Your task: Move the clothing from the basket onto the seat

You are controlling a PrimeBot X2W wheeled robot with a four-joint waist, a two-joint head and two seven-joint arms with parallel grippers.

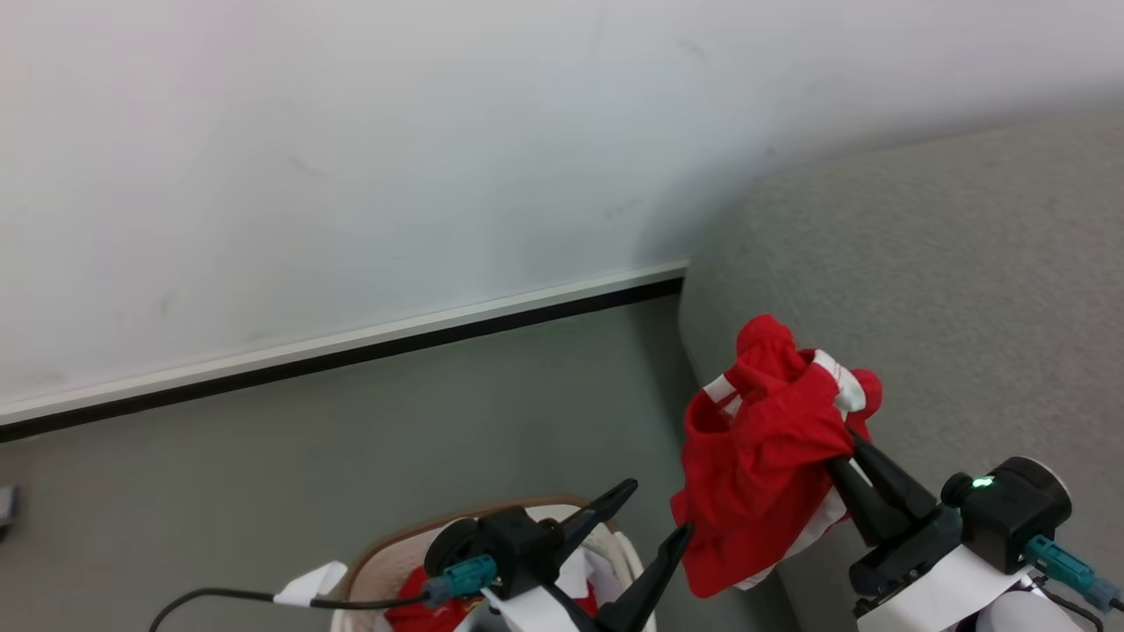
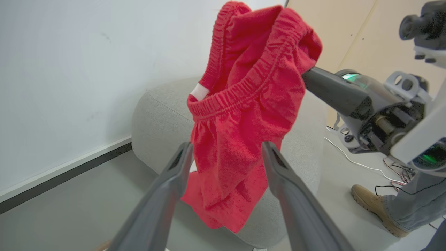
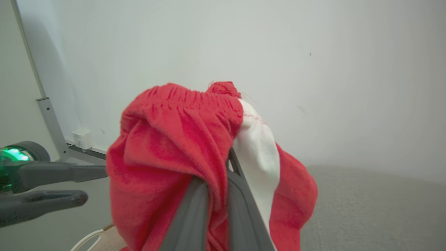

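My right gripper is shut on a red garment with white stripes and an elastic waistband, holding it up in the air beside the grey sofa. In the right wrist view the red cloth drapes over my fingers. Lower left, my left gripper stands open and holds nothing, just above the basket. More red and white clothing lies inside the basket. The left wrist view shows the hanging red garment beyond my open fingers.
A white wall with a black-edged skirting board runs behind the grey floor. A person's tan boot and trouser leg stand on the floor by some cables in the left wrist view.
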